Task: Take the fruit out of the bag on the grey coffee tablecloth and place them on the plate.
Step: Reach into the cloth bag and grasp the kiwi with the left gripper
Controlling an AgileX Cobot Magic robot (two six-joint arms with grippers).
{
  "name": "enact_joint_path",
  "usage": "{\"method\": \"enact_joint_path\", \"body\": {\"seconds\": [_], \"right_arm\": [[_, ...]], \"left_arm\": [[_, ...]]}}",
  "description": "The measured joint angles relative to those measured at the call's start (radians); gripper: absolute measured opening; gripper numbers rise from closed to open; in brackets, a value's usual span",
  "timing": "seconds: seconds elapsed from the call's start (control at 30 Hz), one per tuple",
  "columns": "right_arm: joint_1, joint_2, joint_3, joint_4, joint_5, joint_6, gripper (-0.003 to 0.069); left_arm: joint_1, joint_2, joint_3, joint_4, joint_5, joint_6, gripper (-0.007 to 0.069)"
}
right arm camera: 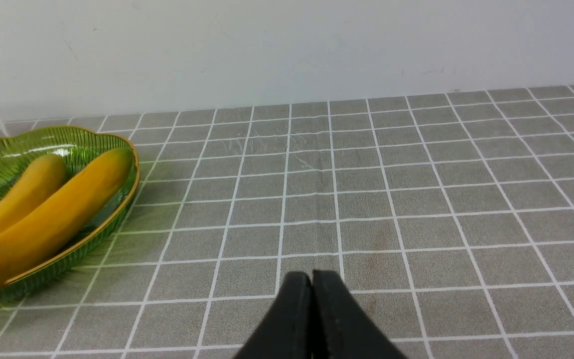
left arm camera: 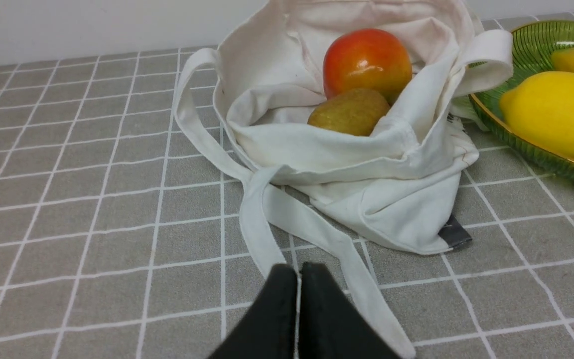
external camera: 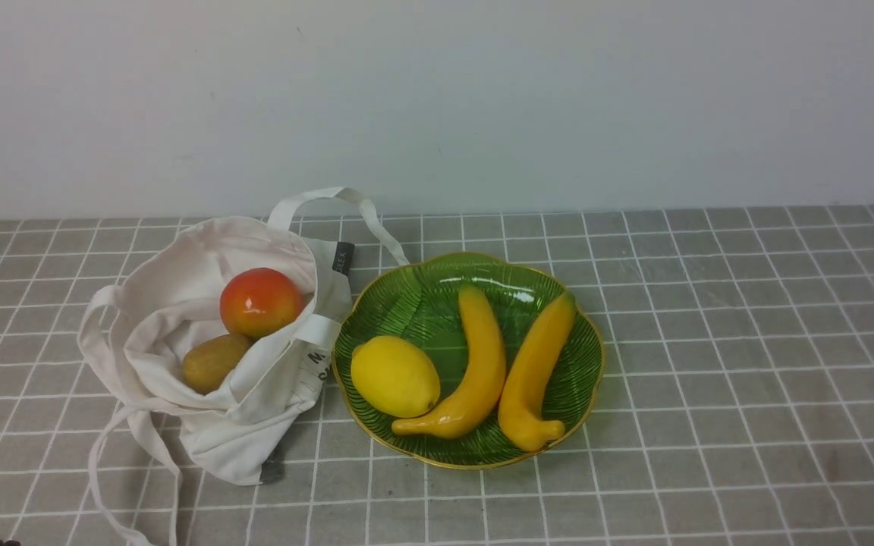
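Note:
The off-white cloth bag [external camera: 179, 303] lies open on the grey checked tablecloth [external camera: 710, 341], left of the green plate [external camera: 422, 303]. Inside it sit the red-orange round fruit [external camera: 261, 302] and the brown kiwi-like fruit [external camera: 213, 362]. In the left wrist view the bag [left arm camera: 366, 199], the red fruit [left arm camera: 366, 60] and the brown fruit [left arm camera: 349, 112] lie beyond my left gripper [left arm camera: 298, 271], which is shut and empty over a bag strap [left arm camera: 272, 209]. My right gripper [right arm camera: 312, 279] is shut and empty over bare cloth, right of the plate [right arm camera: 92, 144]. Neither gripper shows in the front view.
The plate holds a yellow lemon [external camera: 395, 376] and two yellow bananas [external camera: 482, 364]. A long strap [external camera: 103, 485] trails toward the front edge. A pale wall [external camera: 437, 98] stands behind the table.

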Motion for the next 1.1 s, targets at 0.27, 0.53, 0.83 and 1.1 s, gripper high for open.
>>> {"method": "enact_joint_path", "body": {"seconds": [0.27, 0.53, 0.83, 1.1], "right_arm": [[0.000, 0.000, 0.000, 0.000, 0.000, 0.000, -0.0014], [0.000, 0.000, 0.000, 0.000, 0.000, 0.000, -0.0014], [0.000, 0.000, 0.000, 0.000, 0.000, 0.000, -0.0014], [0.000, 0.000, 0.000, 0.000, 0.000, 0.000, -0.0014]], "left_arm": [[0.000, 0.000, 0.000, -0.275, -0.045, -0.229, -0.0008], [0.000, 0.000, 0.000, -0.886, -0.051, -0.565, -0.0008], [0.000, 0.000, -0.116, -1.033, -0.137, -0.360, -0.0008], [0.000, 0.296, -0.451, -0.992, 0.150, 0.100, -0.0008]]}}
